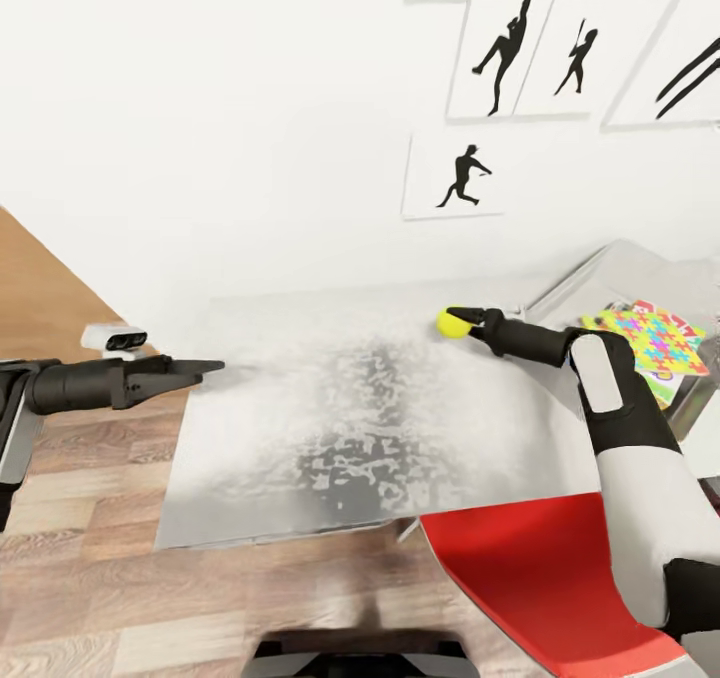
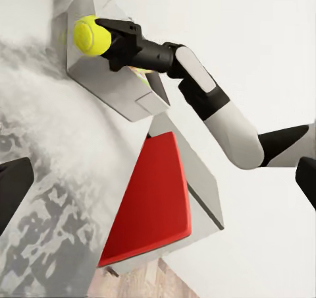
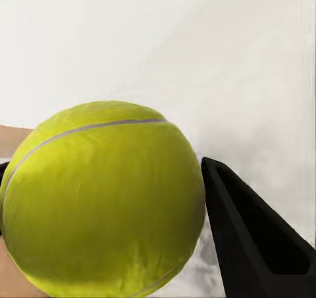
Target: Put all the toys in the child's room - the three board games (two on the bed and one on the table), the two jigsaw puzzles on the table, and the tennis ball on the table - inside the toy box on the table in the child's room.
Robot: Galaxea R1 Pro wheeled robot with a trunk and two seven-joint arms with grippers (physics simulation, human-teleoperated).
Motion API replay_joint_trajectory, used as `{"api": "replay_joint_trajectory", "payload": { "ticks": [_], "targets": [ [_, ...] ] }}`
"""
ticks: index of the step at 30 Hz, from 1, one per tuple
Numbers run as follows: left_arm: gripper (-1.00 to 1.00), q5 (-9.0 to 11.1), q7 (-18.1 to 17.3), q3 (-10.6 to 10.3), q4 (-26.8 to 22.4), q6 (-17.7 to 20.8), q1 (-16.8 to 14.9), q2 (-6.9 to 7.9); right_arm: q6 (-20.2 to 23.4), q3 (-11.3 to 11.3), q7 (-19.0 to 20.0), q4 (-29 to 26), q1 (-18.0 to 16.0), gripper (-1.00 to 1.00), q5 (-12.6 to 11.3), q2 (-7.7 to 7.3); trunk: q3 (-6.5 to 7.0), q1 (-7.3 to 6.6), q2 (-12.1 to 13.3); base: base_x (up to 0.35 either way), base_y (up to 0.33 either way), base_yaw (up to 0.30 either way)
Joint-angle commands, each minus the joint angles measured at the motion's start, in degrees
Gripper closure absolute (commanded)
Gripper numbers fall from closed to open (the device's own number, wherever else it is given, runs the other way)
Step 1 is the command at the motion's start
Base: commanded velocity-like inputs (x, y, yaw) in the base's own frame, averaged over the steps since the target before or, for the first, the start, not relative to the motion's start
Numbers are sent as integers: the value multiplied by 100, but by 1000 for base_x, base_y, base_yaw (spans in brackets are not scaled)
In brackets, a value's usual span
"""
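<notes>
Red chair seat (image 1: pixel 540 588) sits nearest, tucked at the table's near edge, and beyond it the right gripper (image 1: pixel 462 322) is clamped on the tennis ball (image 1: pixel 452 323), lifted over the table (image 1: pixel 300 438) toward its far right corner. That ball looks fuzzy yellow-green with a pale seam, whole and round. At the table's right end the toy box (image 1: pixel 590 283) already holds a jigsaw puzzle (image 1: pixel 660 338); the ball is not yet in. Off the left edge the left gripper (image 1: pixel 205 366) hovers empty, fingers spread wide open
</notes>
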Motion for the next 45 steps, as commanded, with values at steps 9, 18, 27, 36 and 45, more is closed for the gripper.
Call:
{"api": "replay_joint_trajectory", "payload": {
  "ticks": [9,18,27,36,45],
  "targets": [
    [-100,75,-22,353,7,61,276,60,26,8,55,-840,458,100,-815,-94,77,3,-9,-20,0,-2],
    [-100,96,-22,486,7,61,288,57,26,31,55,-1184,543,100,-1216,-77,161,3,-9,0,0,0],
    [-100,290,-22,669,15,61,440,183,26,0,63,-2293,1392,100,-1753,-94,246,3,-9,0,0,0],
    [-100,1273,-22,791,16,61,1106,619,26,55,79,-3001,2409,100,-2352,-56,330,3,-9,0,0,-3],
    [-100,1313,-22,817,16,61,1290,687,26,397,86,-3078,2468,100,-2372,-23,414,3,-9,0,0,-38]
  ]
}}
